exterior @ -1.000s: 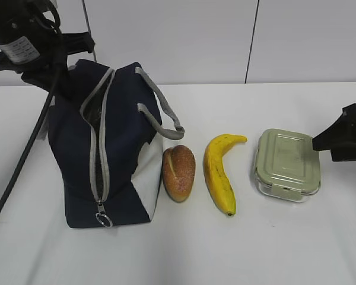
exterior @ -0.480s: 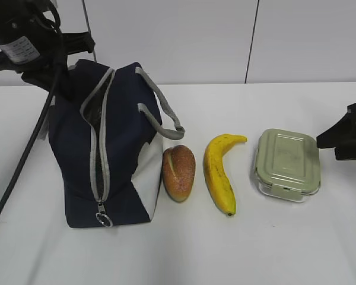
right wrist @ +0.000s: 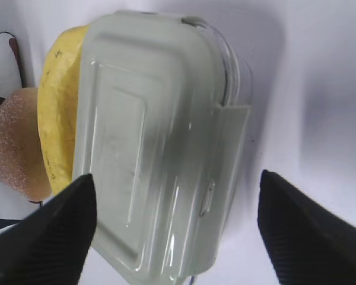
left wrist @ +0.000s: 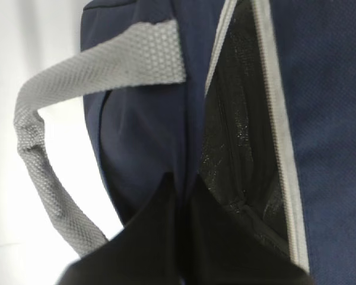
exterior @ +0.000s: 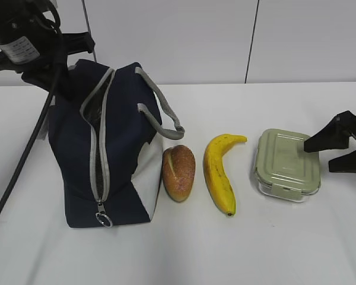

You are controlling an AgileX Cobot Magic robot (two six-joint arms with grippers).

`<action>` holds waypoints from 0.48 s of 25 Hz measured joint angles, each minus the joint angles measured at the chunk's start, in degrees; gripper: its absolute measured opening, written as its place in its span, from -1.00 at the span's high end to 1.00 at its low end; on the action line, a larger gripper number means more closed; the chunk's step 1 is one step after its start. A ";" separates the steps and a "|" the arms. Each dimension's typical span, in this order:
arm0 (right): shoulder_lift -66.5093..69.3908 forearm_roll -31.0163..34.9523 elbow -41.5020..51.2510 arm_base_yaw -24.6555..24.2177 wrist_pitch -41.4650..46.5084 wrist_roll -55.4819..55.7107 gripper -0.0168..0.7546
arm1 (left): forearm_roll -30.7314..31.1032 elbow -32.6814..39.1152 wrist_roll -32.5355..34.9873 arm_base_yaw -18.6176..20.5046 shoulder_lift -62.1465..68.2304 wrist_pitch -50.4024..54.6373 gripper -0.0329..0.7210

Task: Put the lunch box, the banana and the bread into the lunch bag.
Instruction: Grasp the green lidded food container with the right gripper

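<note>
The navy lunch bag stands at the left with its zipper open. My left gripper is at its far top edge and is shut on the bag's fabric rim beside the open zipper. The bread, the banana and the green-lidded lunch box lie in a row to the right of the bag. My right gripper is open just right of the lunch box. In the right wrist view its fingers straddle the lunch box without touching it.
A grey handle of the bag hangs over toward the bread. The left arm's black cable runs down along the bag's left side. The white table extends in front of the objects. The banana and the bread show beyond the box.
My right gripper has opened its jaws and its fingers now reach the lunch box's right edge. The left gripper and the bag have not moved.
</note>
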 joint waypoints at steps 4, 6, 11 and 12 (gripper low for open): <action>2.32 0.25 -0.95 0.00 0.43 0.00 -0.72 | 0.00 0.00 0.00 0.00 0.00 0.00 0.91; 3.29 0.35 -1.15 0.00 0.57 0.00 -0.72 | 0.00 0.00 0.00 0.00 0.00 0.00 0.91; 6.61 0.47 -2.83 0.00 3.51 0.00 -0.71 | 0.00 0.00 0.00 0.00 0.00 0.00 0.91; 7.03 0.71 -3.26 0.00 4.07 0.00 -0.71 | 0.00 0.00 0.00 0.00 0.00 0.00 0.91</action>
